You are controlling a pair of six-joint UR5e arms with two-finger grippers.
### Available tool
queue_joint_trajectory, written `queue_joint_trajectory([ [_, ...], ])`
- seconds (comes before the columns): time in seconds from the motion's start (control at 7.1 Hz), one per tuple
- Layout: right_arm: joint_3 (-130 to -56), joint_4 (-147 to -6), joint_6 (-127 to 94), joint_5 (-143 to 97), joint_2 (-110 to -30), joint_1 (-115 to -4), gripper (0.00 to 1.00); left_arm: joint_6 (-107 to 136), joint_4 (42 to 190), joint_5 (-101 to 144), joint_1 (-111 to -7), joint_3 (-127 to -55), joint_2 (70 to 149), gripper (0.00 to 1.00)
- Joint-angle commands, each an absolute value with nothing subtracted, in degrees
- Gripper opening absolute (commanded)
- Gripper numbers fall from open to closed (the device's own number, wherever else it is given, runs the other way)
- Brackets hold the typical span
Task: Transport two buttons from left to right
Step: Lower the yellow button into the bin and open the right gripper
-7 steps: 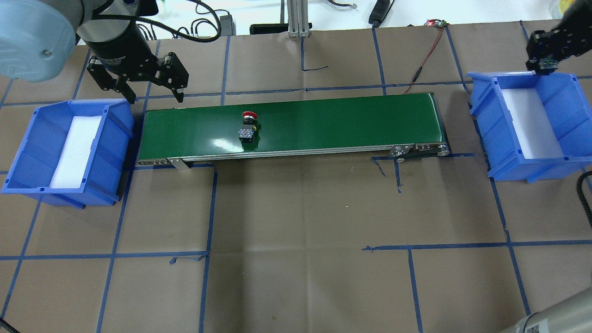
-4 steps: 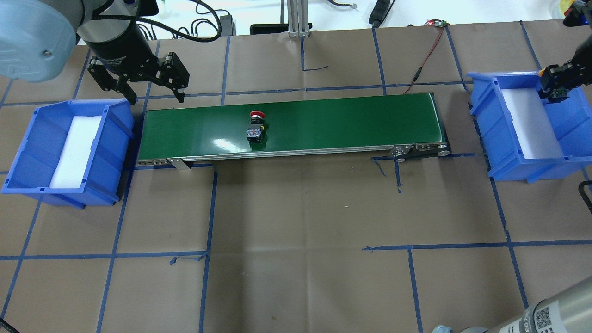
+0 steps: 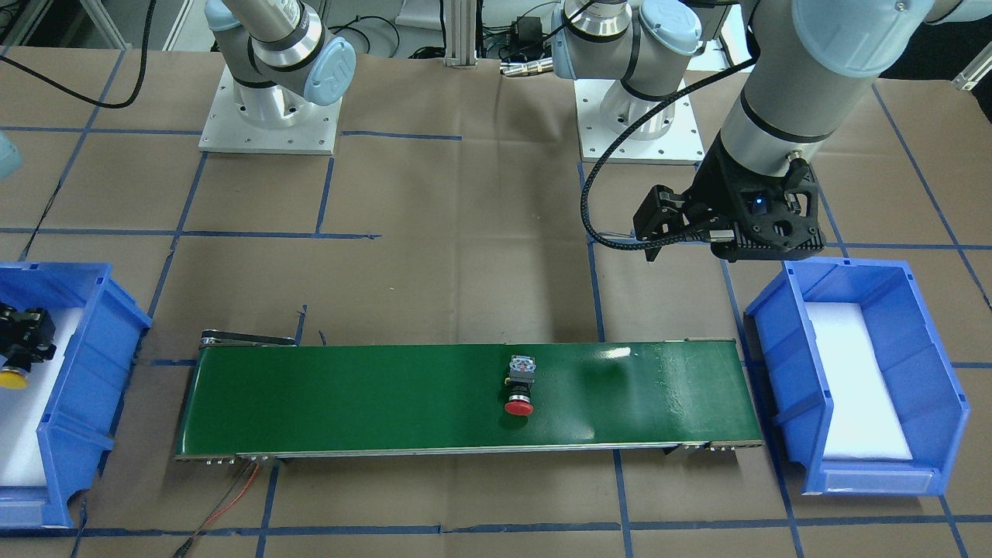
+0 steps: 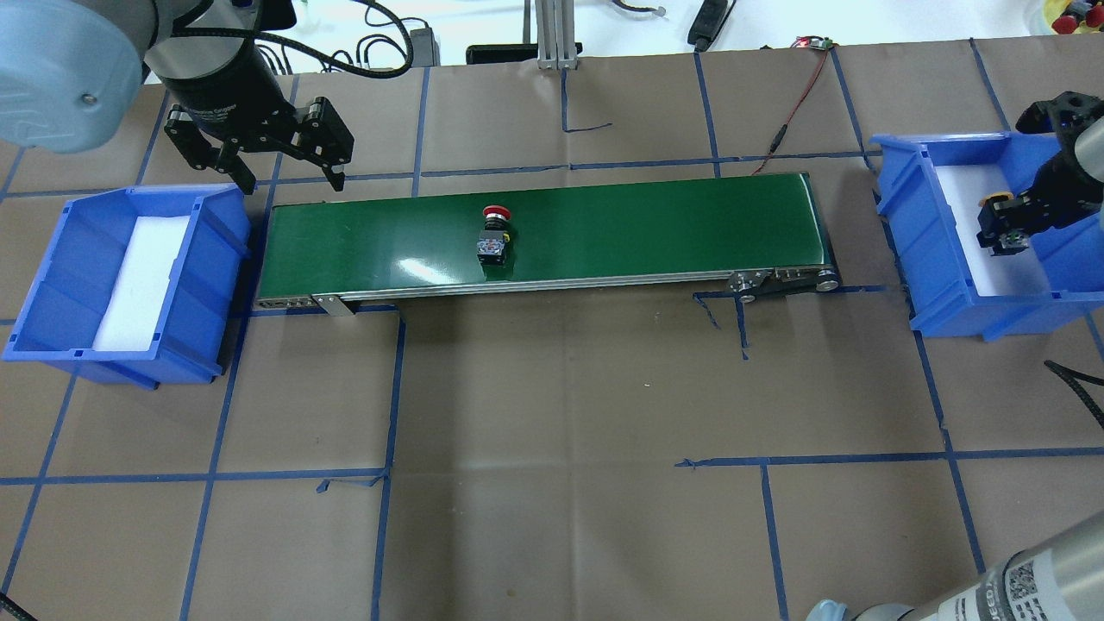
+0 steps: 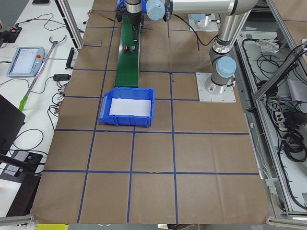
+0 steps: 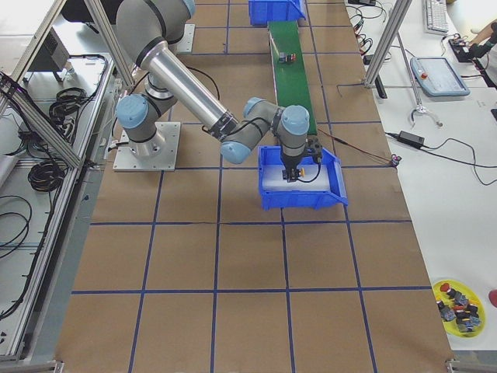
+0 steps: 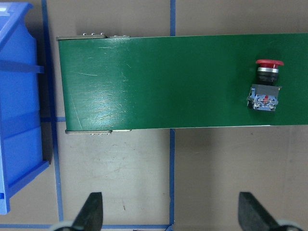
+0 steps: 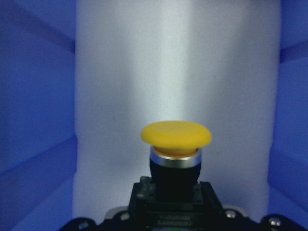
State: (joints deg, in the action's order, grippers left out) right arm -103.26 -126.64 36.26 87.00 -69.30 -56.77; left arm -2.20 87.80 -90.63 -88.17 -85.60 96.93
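Buttons are found well apart. The yellow button (image 8: 176,137) is clamped in the right jaws inside the right bin (image 4: 916,233), over its white foam pad (image 4: 962,207); whether it touches the pad cannot be told. The red button (image 4: 493,235) is lying on its side on the green conveyor belt (image 4: 655,220), left of the belt's middle in the overhead view. Against a second ago, the right jaws are seen lowered from above the bin's far rim to between its walls, and the red button is carried a little further rightward along the belt. The first delivery is judged nearly done, with only the release wanting. The second is judged under way, with most of the belt left to cover. The left jaws are held apart and unmoved near the belt's left end, nothing between them. The left bin (image 4: 52,293) is noted holding only its foam lining (image 4: 142,276).
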Motion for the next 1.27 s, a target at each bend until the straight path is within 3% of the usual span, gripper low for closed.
queue_joint_trajectory([
  [0.0,-106.5,-127.0,35.9,86.9,-69.2,-56.7,0.05,-2.2,87.9,-90.6,-88.2,-85.6,96.9,1.00],
  [0.14,-106.6,-127.1,35.9,87.2,-69.1,-56.7,0.15,-1.9,88.0,-90.6,-88.4,-85.9,96.2,1.00],
  [0.28,-106.3,-129.4,35.9,86.7,-69.2,-56.8,0.79,-1.9,88.4,-90.7,-88.4,-86.5,95.4,1.00],
  [0.42,-106.0,-131.1,35.9,86.7,-69.3,-56.8,0.99,-1.9,88.3,-90.6,-88.4,-87.3,94.8,1.00],
  [1.13,-103.5,-129.3,35.5,86.9,-70.3,-56.9,1.00,-2.0,87.9,-90.6,-88.4,-87.5,94.8,1.00],
])
